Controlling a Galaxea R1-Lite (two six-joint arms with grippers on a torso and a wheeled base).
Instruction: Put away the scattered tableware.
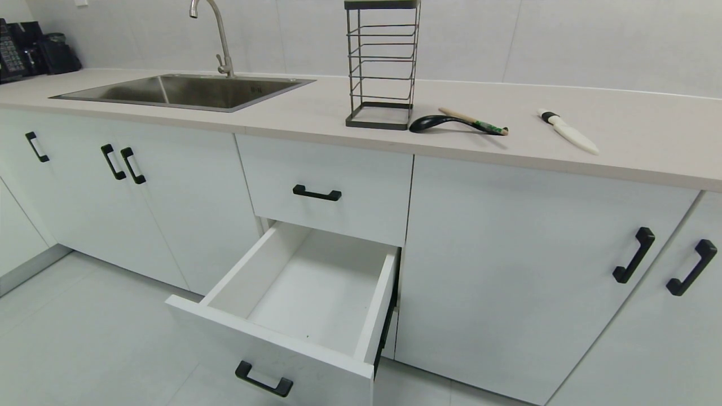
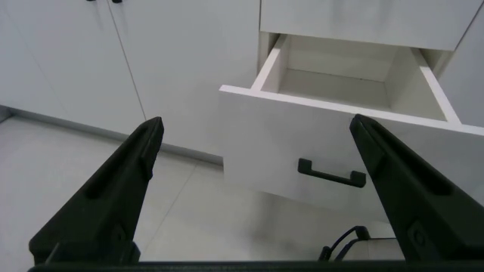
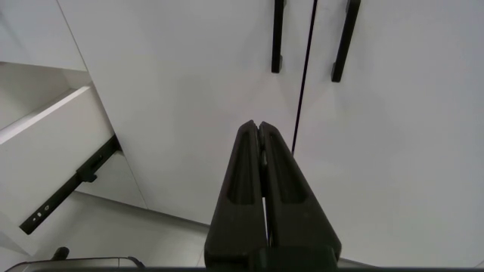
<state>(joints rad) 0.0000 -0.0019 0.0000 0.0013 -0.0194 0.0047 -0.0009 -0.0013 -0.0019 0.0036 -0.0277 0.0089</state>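
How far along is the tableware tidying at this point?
Done: the lower drawer stands pulled open. In hand: nothing; the left gripper is open, the right gripper shut, both low before the cabinets. Left: the black ladle, wooden-handled utensil and white knife lie on the counter.

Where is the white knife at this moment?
In the head view, the white knife lies flat on the countertop toward the right side, apart from the black ladle to its left.
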